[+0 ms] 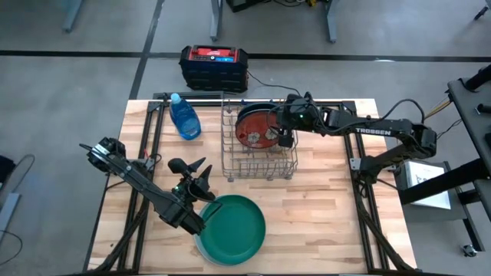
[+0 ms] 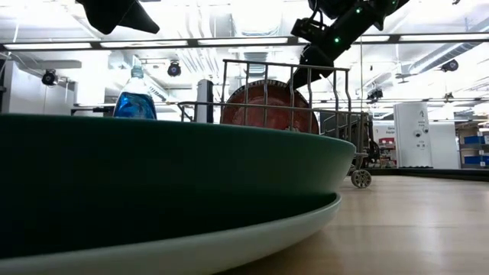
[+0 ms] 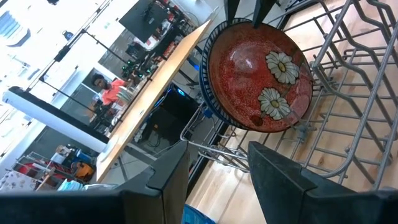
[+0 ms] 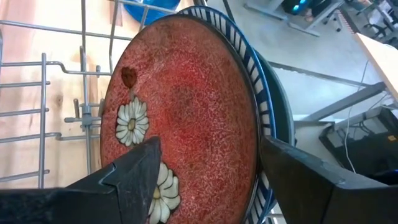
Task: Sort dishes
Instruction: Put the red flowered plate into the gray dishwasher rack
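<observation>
Right gripper (image 1: pixel 285 132) open, jaws straddling red plate (image 1: pixel 255 127) standing in rack (image 1: pixel 259 165). Left gripper (image 1: pixel 198 180) open above green plate (image 1: pixel 234 218) on table. Risk: closing jaws may knock the red plate against its striped neighbour (image 4: pixel 249 56).

2 dark arms (image 1: pixel 146 184), white TROSSEN lettering.

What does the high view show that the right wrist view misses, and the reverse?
Only the high view shows the green plate at the table's near edge, the left gripper hovering open beside it, and the whole blue bottle. Only the right wrist view shows the stripes on the plate standing behind the red plate. Both show the red plate upright in the wire rack with the open right gripper at it.
</observation>
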{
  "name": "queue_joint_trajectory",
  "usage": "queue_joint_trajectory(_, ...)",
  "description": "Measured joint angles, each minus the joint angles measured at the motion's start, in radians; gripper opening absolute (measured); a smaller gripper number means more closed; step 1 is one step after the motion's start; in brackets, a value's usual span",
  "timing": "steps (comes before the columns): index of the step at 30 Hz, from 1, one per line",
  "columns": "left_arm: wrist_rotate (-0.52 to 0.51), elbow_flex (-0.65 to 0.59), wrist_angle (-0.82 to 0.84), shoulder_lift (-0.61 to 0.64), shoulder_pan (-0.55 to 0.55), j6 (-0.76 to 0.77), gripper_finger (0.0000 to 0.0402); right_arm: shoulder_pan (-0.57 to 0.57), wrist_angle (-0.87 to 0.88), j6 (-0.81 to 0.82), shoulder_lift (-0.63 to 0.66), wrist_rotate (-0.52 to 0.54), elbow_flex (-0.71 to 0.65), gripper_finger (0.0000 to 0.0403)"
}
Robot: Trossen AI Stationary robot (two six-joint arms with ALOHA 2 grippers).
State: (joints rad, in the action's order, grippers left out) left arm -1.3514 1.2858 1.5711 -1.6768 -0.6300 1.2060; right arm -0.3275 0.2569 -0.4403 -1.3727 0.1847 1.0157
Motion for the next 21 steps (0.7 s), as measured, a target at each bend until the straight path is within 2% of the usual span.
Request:
queue_joint_trajectory(13,0.0,0.0,0.0,0.0,0.0,0.0,0.0155,0.0,0.002,0.045,-0.002,0.001,-0.012,0.0266)
queue_joint_trajectory(21,0.0,0.0,0.0,0.0,0.0,0.0,0.0155,0.0,0.026,0.063,-0.004,-0.062,-0.015,0.0271)
